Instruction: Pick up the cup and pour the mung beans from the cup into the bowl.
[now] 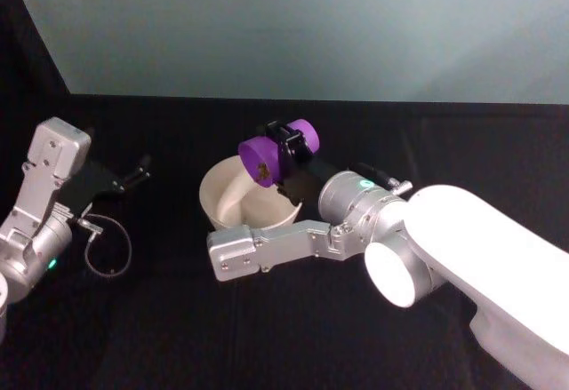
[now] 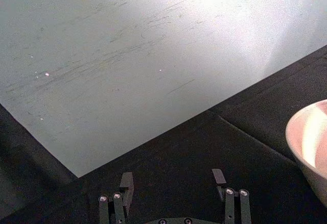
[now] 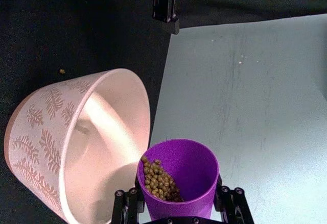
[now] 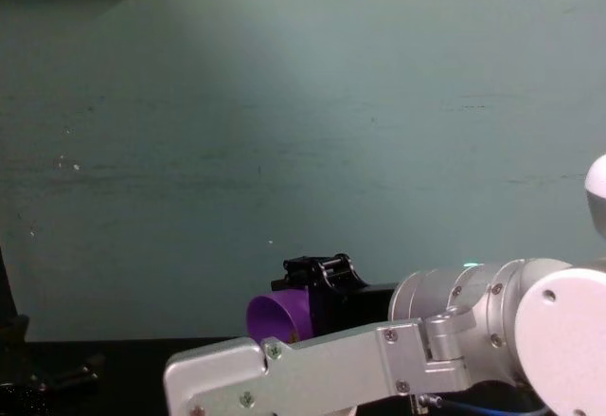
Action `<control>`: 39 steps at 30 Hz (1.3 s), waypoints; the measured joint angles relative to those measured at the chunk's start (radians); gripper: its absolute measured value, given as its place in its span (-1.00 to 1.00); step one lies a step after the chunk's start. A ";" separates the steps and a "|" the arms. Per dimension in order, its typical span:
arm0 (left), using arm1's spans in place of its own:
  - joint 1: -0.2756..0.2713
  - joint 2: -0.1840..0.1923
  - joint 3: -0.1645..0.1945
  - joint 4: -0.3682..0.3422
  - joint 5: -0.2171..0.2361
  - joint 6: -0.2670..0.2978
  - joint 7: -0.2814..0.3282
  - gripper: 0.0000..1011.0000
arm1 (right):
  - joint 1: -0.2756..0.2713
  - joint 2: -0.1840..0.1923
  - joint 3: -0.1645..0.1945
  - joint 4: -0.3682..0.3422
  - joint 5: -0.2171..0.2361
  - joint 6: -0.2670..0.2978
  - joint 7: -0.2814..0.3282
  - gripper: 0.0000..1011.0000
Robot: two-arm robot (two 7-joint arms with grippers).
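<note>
On my far left the left gripper (image 1: 127, 179) is parked low over the black cloth-covered table (image 1: 160, 337), well apart from the work. In its wrist view its dark fingers (image 2: 126, 181) are spread wide, with nothing between them.

Right of that, near the middle of the table, stands the wide round pale pinkish-white bowl (image 1: 251, 218), upright on the cloth. The right wrist view shows a brownish fern-leaf print on its outer wall (image 3: 43, 132). The left wrist view catches an edge of the bowl's rim (image 2: 306, 142). One loose bean (image 3: 62, 71) lies on the cloth beside the bowl.

Just above the bowl's back right rim I see the small bright purple tapered plastic cup (image 1: 253, 154), off the table and tipped almost onto its side, its mouth facing the bowl. From the chest view the cup (image 4: 277, 316) shows with its mouth pointing to my left. The olive-brown mung beans (image 3: 158, 181) are heaped against the cup's lower lip, inside the cup (image 3: 191, 165).

The right gripper (image 1: 290, 147) has its black jaws pinching the cup around the middle, one on each side. Its silver forearm (image 1: 293, 243) reaches in from my right, crossing in front of the bowl.

Behind everything hangs a pale teal backdrop (image 4: 379, 103).
</note>
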 joint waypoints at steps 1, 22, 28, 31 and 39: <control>0.000 0.000 0.000 0.000 0.000 0.000 0.000 0.98 | -0.001 0.000 0.000 -0.001 -0.010 0.000 0.000 0.45; 0.000 0.000 0.000 0.000 0.000 0.000 0.000 0.98 | -0.025 -0.015 0.023 -0.009 -0.067 -0.015 0.026 0.46; 0.000 0.000 0.000 0.000 0.000 0.000 0.000 0.98 | -0.032 -0.021 0.034 -0.009 -0.082 -0.022 0.034 0.45; 0.000 0.000 0.000 0.000 0.000 0.000 0.000 0.98 | -0.035 -0.022 0.039 -0.010 -0.090 -0.026 0.034 0.45; 0.000 0.000 0.000 0.000 0.000 0.000 0.000 0.98 | -0.040 -0.024 0.046 -0.015 -0.107 -0.029 0.037 0.46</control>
